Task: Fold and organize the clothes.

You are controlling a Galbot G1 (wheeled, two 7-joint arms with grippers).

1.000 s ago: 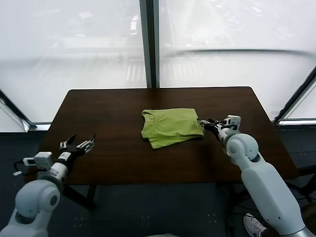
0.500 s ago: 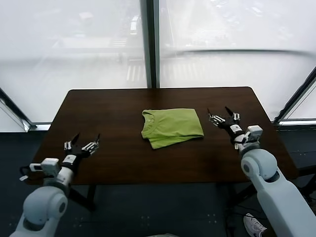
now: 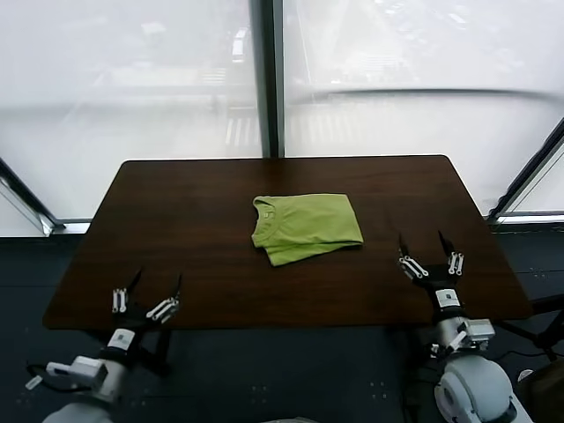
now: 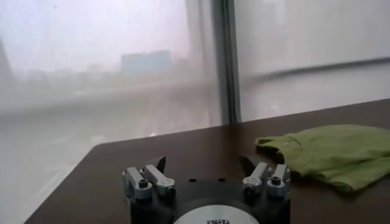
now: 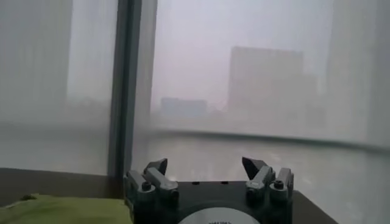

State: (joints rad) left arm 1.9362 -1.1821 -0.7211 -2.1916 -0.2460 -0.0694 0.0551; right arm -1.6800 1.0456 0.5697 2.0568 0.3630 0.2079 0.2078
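We see a folded lime-green cotton T-shirt (image 3: pixel 306 227) alone on the dark brown wooden desk (image 3: pixel 203 256) before misty windows (image 3: pixel 132 79); left gripper (image 3: pixel 145 298) and right gripper (image 3: pixel 431 257) gape wide, empty, at the near edge.

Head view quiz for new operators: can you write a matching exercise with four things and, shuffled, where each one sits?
Things:
1. T-shirt
2. left gripper
3. right gripper
4. table

Places or states:
A. open, over the near right part of the table
B. dark brown, in front of the window
C. folded, lying mid-table
D. open, at the near left edge of the table

Pairs: 1-C, 2-D, 3-A, 4-B
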